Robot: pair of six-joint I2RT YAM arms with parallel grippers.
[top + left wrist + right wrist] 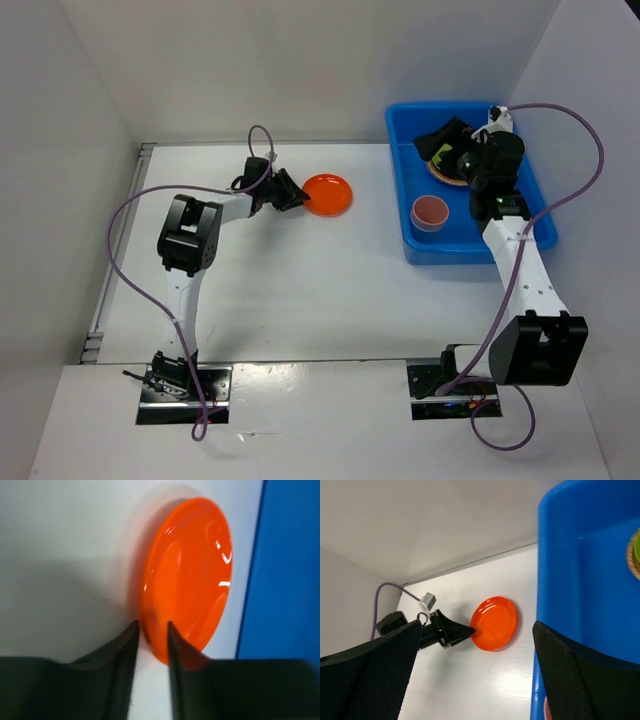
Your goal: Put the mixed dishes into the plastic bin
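Note:
An orange plate (329,193) (187,575) (494,623) lies on the white table left of the blue plastic bin (520,235) (580,580). My left gripper (302,197) (152,629) (469,630) is at the plate's left rim, one finger on each side and closing on it. Inside the bin are a pink cup (431,212), a lime green plate (440,152) and a tan woven tray (446,175) (635,560). My right gripper (473,168) (475,672) hangs open above the bin, holding nothing.
White walls close in the table on the left, back and right. The bin's near-left wall (555,630) stands between the orange plate and the bin's floor. A purple cable (130,270) loops off the left arm.

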